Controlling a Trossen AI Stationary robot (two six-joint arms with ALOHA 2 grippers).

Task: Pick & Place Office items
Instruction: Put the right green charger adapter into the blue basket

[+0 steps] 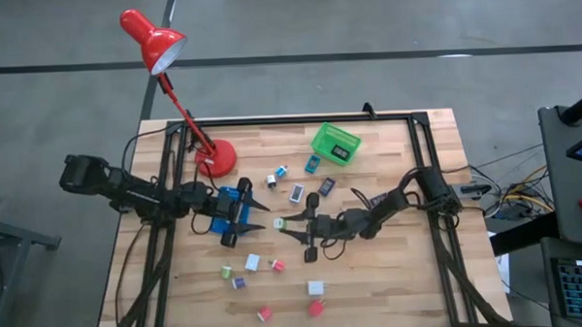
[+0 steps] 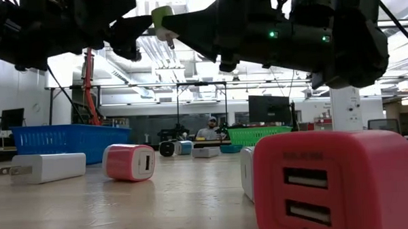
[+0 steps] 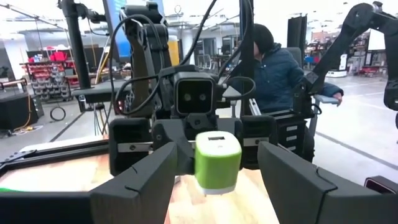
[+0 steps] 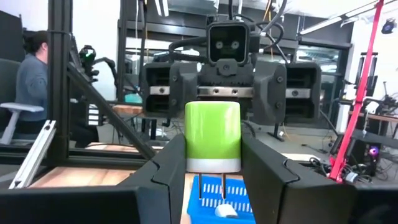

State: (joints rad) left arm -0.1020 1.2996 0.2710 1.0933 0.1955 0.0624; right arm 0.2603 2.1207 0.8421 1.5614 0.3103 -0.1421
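Green charger [image 4: 212, 137] clamped in right hand [image 1: 285, 223], held in mid-air above counter [image 1: 392, 276] centre. Left hand [image 1: 257, 217] half open, facing it, empty. Handover apparently pending: left fingers to close, then right release, blue tray [image 1: 226, 199] close by.

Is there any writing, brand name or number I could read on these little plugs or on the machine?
None can be read.
Pink charger, close in the low view: a faint raised line above its two slots, too blurred to read.
Green charger held in the right hand: no print shows.
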